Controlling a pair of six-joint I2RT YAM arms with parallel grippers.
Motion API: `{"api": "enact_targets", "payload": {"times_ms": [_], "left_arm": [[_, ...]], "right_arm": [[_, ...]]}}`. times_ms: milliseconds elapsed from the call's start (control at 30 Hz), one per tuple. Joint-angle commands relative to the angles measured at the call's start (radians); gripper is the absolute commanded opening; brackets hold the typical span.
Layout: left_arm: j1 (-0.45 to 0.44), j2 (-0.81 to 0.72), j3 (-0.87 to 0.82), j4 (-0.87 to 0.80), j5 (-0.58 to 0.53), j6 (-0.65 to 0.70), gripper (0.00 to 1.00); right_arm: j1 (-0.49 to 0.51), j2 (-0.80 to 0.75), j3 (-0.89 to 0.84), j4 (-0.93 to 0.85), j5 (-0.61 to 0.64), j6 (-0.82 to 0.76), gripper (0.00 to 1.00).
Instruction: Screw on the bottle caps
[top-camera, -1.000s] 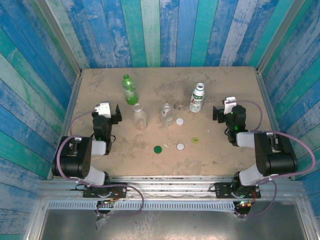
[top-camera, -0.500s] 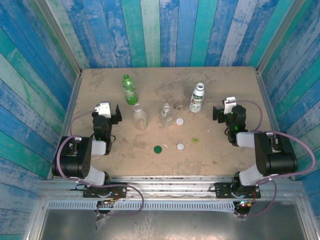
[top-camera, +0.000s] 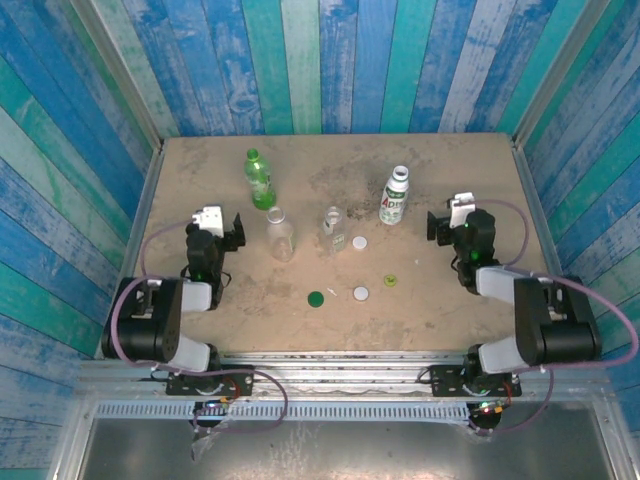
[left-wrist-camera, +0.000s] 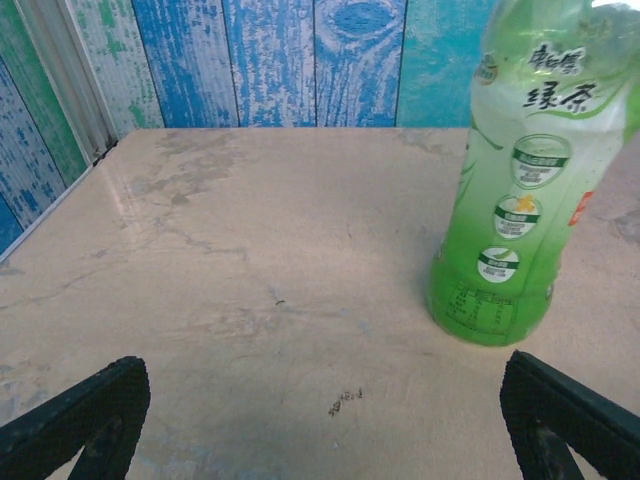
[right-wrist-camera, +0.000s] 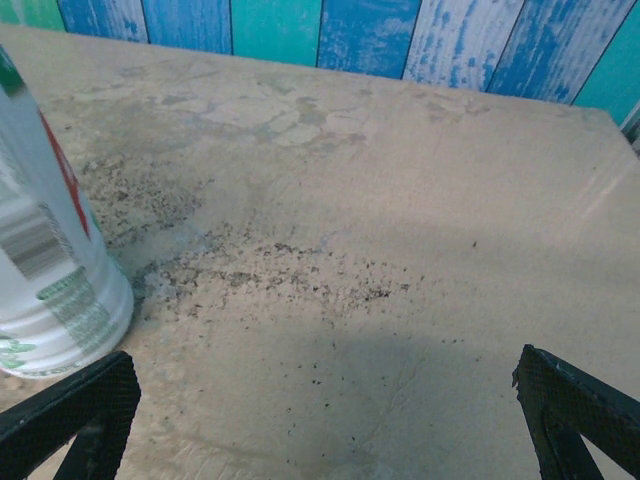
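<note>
While left pincer (top-camera: 232, 230) and right pincer (top-camera: 436, 226) stand released and empty, the bottle caps (top-camera: 360, 293) lie loose on the desk (top-camera: 200, 165) between them, bottles (top-camera: 280, 236) close by; apparently none fitted, all four outstanding.

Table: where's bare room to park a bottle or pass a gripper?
Free: far strip behind the green bottle and white bottle; near-left patch beside the dark green cap. Crowded: centre, around both clear bottles and the white caps.
</note>
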Motion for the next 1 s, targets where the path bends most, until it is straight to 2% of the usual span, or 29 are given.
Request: {"api": "enact_targets", "payload": {"times_ms": [0,133,300,400,567,667,800,900,967], "left_arm": [[-0.058,-0.152,0.012,-0.071,-0.061,0.060,0.94],[-0.137,-0.297,0.028,-0.175,-0.150,0.111,0.94],[-0.224,-0.490,-0.002,-0.270,-0.250,0.125,0.94],[-0.254,-0.605,-0.032,-0.322,-0.228,0.088,0.94],[-0.384,-0.678,-0.072,-0.366,-0.179,0.107,0.94],[-0.410,-0.724,-0.088,-0.409,-0.107,0.045,0.94],[-0.478,-0.806,-0.124,-0.479,-0.101,0.002,0.94],[-0.492,-0.875,-0.158,-0.504,-0.072,-0.027,0.94],[-0.494,-0.917,-0.180,-0.504,-0.061,-0.041,0.94]], "right_arm": [[0.068,-0.116,0.051,-0.166,0.051,-0.014,1.00],[0.181,-0.239,0.118,-0.338,0.133,-0.015,1.00],[0.312,-0.313,0.257,-0.586,0.106,0.004,1.00],[0.421,-0.298,0.348,-0.680,0.077,0.008,1.00],[0.669,-0.175,0.518,-0.745,0.145,0.022,1.00],[0.765,-0.053,0.645,-0.780,0.129,0.028,1.00],[0.847,0.102,0.802,-0.823,0.111,0.021,0.99],[0.860,0.199,0.892,-0.827,0.050,0.051,0.88],[0.860,0.261,0.948,-0.824,0.020,0.068,0.76]]}}
